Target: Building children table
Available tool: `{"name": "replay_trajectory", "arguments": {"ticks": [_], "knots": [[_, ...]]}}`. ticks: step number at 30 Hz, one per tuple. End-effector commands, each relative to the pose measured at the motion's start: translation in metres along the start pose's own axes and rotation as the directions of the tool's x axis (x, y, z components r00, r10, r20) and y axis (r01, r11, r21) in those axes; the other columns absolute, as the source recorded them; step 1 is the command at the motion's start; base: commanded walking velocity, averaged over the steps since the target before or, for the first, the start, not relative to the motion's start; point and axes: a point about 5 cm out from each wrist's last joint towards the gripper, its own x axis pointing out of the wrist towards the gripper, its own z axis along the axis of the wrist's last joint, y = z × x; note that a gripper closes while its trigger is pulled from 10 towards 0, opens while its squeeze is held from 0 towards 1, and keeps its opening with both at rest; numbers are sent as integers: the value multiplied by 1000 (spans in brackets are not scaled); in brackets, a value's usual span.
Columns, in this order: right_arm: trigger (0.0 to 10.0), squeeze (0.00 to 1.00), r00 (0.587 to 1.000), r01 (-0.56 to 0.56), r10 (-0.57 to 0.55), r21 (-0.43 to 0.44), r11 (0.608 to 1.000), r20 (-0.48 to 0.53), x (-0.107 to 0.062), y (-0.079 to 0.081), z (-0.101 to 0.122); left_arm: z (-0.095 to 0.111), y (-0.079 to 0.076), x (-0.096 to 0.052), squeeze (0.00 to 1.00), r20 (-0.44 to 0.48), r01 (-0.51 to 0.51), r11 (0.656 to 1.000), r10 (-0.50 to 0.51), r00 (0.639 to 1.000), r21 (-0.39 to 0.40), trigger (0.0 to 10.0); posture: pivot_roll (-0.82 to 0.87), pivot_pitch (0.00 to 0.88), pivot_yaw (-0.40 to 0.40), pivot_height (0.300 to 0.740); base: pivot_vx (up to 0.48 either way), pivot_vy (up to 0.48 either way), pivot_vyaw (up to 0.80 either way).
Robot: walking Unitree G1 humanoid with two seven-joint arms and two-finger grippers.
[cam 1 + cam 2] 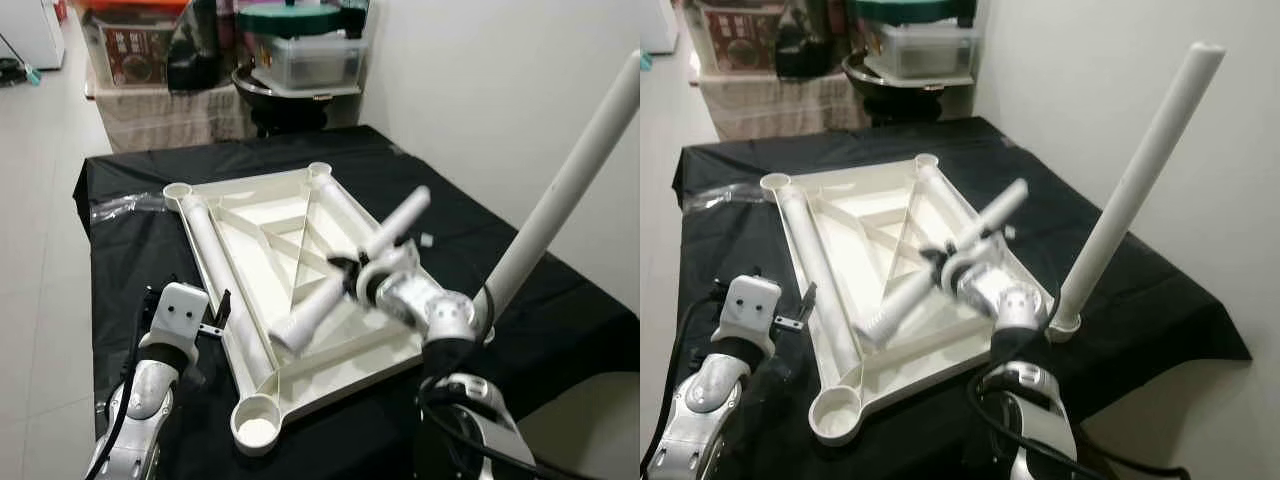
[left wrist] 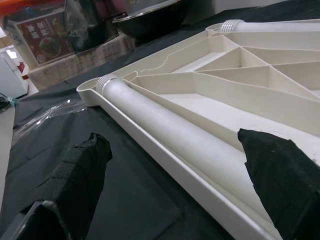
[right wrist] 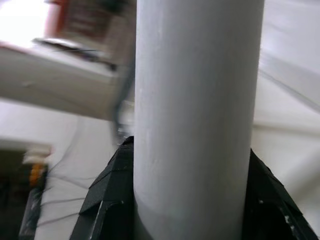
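Observation:
The white tabletop [image 1: 250, 215] lies upside down on a black-clothed table. One white leg [image 1: 560, 200] stands upright in its near right corner socket. My right gripper [image 1: 360, 275] is shut on a second leg [image 1: 310, 318], holding it tilted above the middle of the tabletop; in the right wrist view this leg [image 3: 200, 100] sits between the black fingers [image 3: 110, 205]. A third leg [image 1: 225, 290] lies along the tabletop's left edge and another leg [image 1: 345, 205] along its right side. My left gripper [image 1: 215, 322] is open just left of the tabletop, facing the lying leg [image 2: 165, 125].
Open corner sockets show at the near left [image 1: 258, 425], far left [image 1: 178, 190] and far corner [image 1: 319, 169]. A clear plastic bag [image 1: 120, 207] lies on the cloth. Boxes [image 1: 130, 50] and a dark bowl [image 1: 290, 90] stand behind the table. A white wall [image 1: 500, 90] is close on the right.

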Motion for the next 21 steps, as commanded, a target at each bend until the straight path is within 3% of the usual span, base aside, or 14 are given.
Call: {"name": "replay_trajectory", "arguments": {"ticks": [1, 2, 3, 4, 5, 6, 7, 8, 12, 13, 17, 21], "knots": [[0, 0, 986, -168, 168, -38, 985, -11, -1, 36, -6, -3, -1, 0, 0, -12, 9, 1000, -9, 1000, -4, 10000, 116, 0, -119, 740, 0, 0, 0], [0, 0, 958, -260, 280, -221, 940, 63, -11, 62, 8, -2, -1, 0, 0, -8, 15, 1000, -15, 1000, -10, 10000, 117, 0, -118, 740, 0, 0, 0], [0, 0, 911, -322, 396, -403, 857, 113, -23, 84, 17, -1, -3, -1, 0, 1, 39, 999, -39, 999, -24, 10000, 117, 0, -118, 740, 0, 0, 0], [0, 0, 911, -322, 396, -403, 857, 113, -23, 84, 17, -1, -3, -1, 0, 1, 39, 999, -39, 999, -24, 10000, 117, 0, -118, 740, 0, 0, 0], [0, 0, 872, -304, 466, -579, 756, 151, -32, 96, 21, 1, -6, -3, 0, 10, 73, 997, -72, 997, -37, 10000, 120, 0, -119, 740, 0, 0, 0], [0, 0, 844, -274, 510, -687, 673, 164, -37, 101, 21, 2, -10, -5, 0, 17, 108, 993, -107, 994, -51, 10000, 120, 0, -118, 740, 0, 0, 0], [0, 0, 844, -274, 510, -687, 673, 164, -37, 101, 21, 2, -10, -5, 0, 17, 108, 993, -107, 994, -51, 10000, 120, 0, -118, 740, 0, 0, 0], [0, 0, 832, -253, 528, -732, 632, 168, -39, 102, 20, 2, -13, -6, 0, 20, 130, 990, -129, 991, -59, 10000, 120, 0, -118, 740, 0, 0, 0], [0, 0, 836, -227, 520, -751, 621, 177, -39, 99, 18, 3, -16, -8, 0, 24, 154, 986, -152, 988, -68, 10000, 124, 0, -119, 740, 0, 0, 0], [10000, 0, 845, -191, 508, -791, 582, 170, -41, 94, 13, 3, -19, -10, 0, 20, 166, 983, -165, 986, -78, 10000, 125, 0, -117, 740, 0, 0, 0], [10000, 0, 863, -176, 481, -800, 574, 156, -41, 86, 8, 3, -21, -11, 0, 17, 174, 980, -173, 985, -99, 10000, 126, 0, -115, 740, 0, 0, 0], [10000, 0, 895, -149, 425, -807, 572, 136, -43, 67, -1, 4, -24, -13, 0, 17, 190, 975, -189, 982, -111, 10000, 128, 0, -110, 740, 0, 0, 0]]}}
